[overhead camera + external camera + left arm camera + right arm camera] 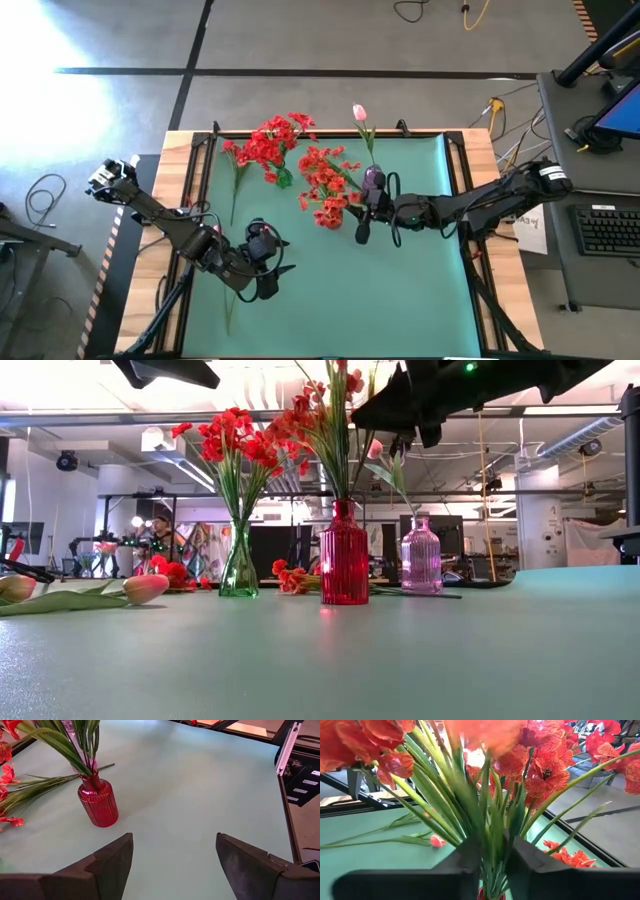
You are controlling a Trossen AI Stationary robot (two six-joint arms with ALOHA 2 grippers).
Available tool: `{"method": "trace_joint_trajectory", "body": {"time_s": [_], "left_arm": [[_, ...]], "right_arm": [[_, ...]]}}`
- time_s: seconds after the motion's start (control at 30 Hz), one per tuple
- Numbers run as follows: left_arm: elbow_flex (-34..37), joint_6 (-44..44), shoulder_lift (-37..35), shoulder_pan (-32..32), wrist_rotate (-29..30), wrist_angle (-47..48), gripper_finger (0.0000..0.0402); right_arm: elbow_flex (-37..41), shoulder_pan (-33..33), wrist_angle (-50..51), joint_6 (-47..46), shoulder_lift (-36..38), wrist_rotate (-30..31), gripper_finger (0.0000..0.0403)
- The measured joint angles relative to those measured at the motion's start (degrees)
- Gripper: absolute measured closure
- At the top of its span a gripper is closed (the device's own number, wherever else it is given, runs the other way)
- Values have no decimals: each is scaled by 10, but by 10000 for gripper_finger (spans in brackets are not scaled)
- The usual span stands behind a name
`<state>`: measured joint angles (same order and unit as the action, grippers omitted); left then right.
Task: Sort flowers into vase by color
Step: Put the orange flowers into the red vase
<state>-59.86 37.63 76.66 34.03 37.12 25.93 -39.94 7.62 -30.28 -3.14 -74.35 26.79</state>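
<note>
Three vases stand on the green mat: a green one [239, 570] with red flowers [268, 145], a red one [344, 555] with orange-red flowers [325, 188], and a pink one [421, 557] with a pink tulip [359, 113]. My right gripper [494, 870] is over the red vase, shut on the orange-red flowers' stems. My left gripper [174, 865] is open and empty, well above the mat at the front left [265, 265]. It faces the red vase [98, 802]. A loose pink tulip [145, 588] lies on the mat. My right gripper pinches several green stems of the orange-red flowers [492, 855] between its two fingers, just above the red vase's mouth [490, 895]. The fingers come level from the table's right side and lie across the stems. The stems stand upright with the blossoms fanned out above.
Loose red flowers [12, 790] lie on the mat by the vases, and another pink tulip lies at the left. A black frame [455, 150] borders the mat. There is open mat [380, 300] toward the near edge.
</note>
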Motion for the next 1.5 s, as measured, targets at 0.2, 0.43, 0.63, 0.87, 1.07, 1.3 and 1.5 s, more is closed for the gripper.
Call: {"method": "trace_joint_trajectory", "body": {"time_s": [0.2,0.43,0.63,0.87,1.07,1.3,1.5], "left_arm": [[0,4,0,0,0,4,130],[0,4,0,-2,0,5,130],[0,4,0,-5,0,6,130],[0,4,0,-5,0,8,130],[0,4,0,-6,0,11,130],[0,4,0,-6,0,11,130],[0,4,0,-6,0,11,130]], "right_arm": [[0,1,0,0,0,2,232],[-8,7,0,1,-3,-5,141],[-20,7,1,1,-24,-33,107],[-39,6,-1,14,-42,-30,124],[-44,6,-2,21,-42,-20,200],[-46,5,0,21,-42,-13,310],[-46,5,0,20,-42,-13,373]]}}
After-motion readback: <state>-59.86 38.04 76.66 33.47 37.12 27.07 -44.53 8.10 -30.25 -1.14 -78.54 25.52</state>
